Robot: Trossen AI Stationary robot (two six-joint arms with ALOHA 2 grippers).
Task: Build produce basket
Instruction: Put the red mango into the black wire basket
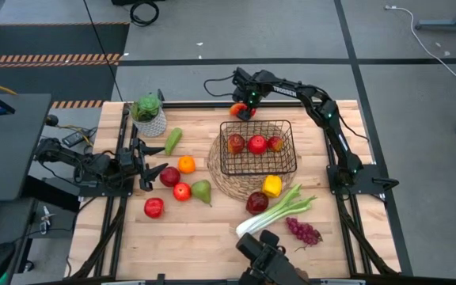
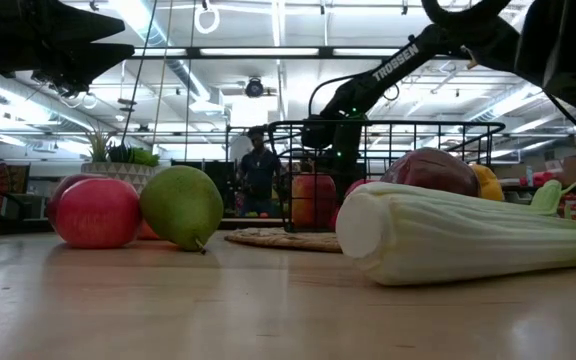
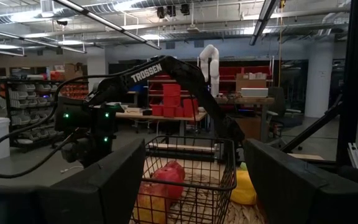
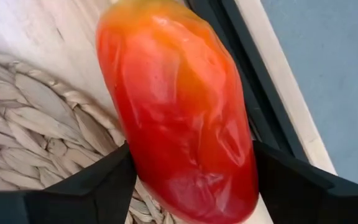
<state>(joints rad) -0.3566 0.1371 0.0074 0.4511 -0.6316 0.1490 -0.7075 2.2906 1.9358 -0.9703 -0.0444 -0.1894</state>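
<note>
The right hand (image 4: 185, 180) straddles a glossy red-orange pepper (image 4: 179, 106), fingers apart, beside the woven mat (image 4: 36, 118) on the desk (image 1: 212, 237).

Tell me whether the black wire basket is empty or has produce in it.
Not empty. The high view shows three red fruits inside the basket, which sits on the woven mat; the other produce lies outside it.

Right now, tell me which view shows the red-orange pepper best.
The right wrist view: the red-orange pepper fills it, between the right gripper's jaws. The high view shows only a small patch behind the basket; the other views hide it.
</note>
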